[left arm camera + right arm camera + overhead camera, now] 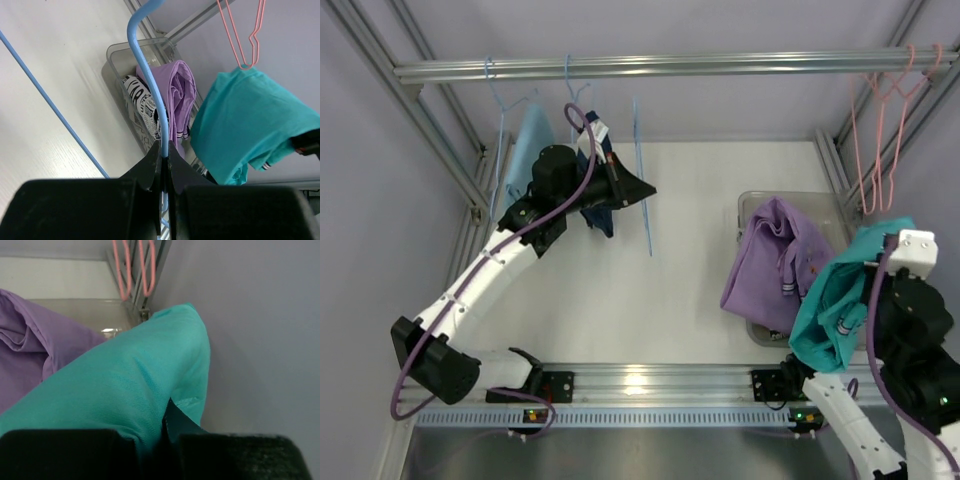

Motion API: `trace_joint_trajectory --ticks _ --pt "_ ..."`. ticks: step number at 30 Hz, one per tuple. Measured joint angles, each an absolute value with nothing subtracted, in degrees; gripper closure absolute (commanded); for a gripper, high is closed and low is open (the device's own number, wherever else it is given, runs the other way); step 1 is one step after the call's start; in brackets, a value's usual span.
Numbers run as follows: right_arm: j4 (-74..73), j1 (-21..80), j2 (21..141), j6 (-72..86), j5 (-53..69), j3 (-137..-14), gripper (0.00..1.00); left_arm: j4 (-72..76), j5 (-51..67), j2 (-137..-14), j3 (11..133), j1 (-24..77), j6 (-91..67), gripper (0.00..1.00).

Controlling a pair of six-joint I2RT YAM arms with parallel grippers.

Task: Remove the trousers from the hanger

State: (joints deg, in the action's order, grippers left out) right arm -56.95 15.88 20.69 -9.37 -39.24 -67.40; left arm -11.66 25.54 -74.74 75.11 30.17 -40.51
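The teal trousers (835, 300) hang bunched from my right gripper (165, 422), which is shut on a fold of them (115, 385) at the right side, over the bin's edge. Thin pink wire hangers (880, 130) hang on the rail's right end, just above the trousers; they also show in the left wrist view (245, 35) and the right wrist view (132, 270). I cannot tell whether the cloth touches them. My left gripper (164, 150) is shut on a light-blue wire hanger (150, 75) at the back left (642, 180).
A clear bin (760, 200) at the right holds a purple garment (775, 260) and a black-and-white patterned cloth (142, 107). The metal rail (670, 65) spans the back. A light-blue garment (532, 145) on a blue hanger and a dark garment (600, 215) hang beside my left arm.
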Motion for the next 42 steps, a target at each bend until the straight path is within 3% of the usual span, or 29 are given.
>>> trace_joint_trajectory --ticks 11,13,14,17,19,20,23,33,37,42 --pt "-39.0 15.9 34.7 -5.3 -36.9 -50.6 0.98 -11.6 27.8 -74.5 74.8 30.6 -40.1 1.0" --pt "-33.7 15.9 38.1 -5.3 -36.7 -48.3 0.83 -11.6 28.1 -74.5 74.8 31.5 -39.5 1.0" --pt "-31.9 15.9 39.5 -5.1 -36.4 -47.5 0.62 -11.6 28.2 -74.5 74.8 32.2 -38.9 1.0" --pt "-27.7 15.8 44.2 -4.7 -33.9 -46.5 0.38 -11.6 28.3 -75.0 75.2 34.7 -37.0 1.0" --pt "-26.8 15.8 45.1 -4.4 -31.0 -46.5 0.27 -11.6 28.3 -75.6 75.8 36.5 -35.8 1.0" --pt "-26.8 15.8 44.8 -4.3 -29.3 -46.6 0.16 -11.6 28.3 -75.9 76.1 37.2 -35.5 1.0" --pt "-27.9 15.8 41.7 -4.8 -23.9 -47.6 0.01 -11.5 28.0 -76.8 76.8 39.8 -34.8 1.0" --pt "-39.1 15.5 27.4 -6.8 3.5 -70.3 0.02 -10.8 16.1 -84.7 86.5 50.2 -38.5 1.0" --pt "-42.6 15.5 31.1 -3.4 15.8 -77.5 0.07 -12.8 6.6 -90.5 93.9 53.9 -40.8 1.0" --pt "-45.2 15.5 41.4 2.2 24.4 -77.0 0.12 -15.2 -1.8 -94.9 98.8 58.1 -41.9 1.0"
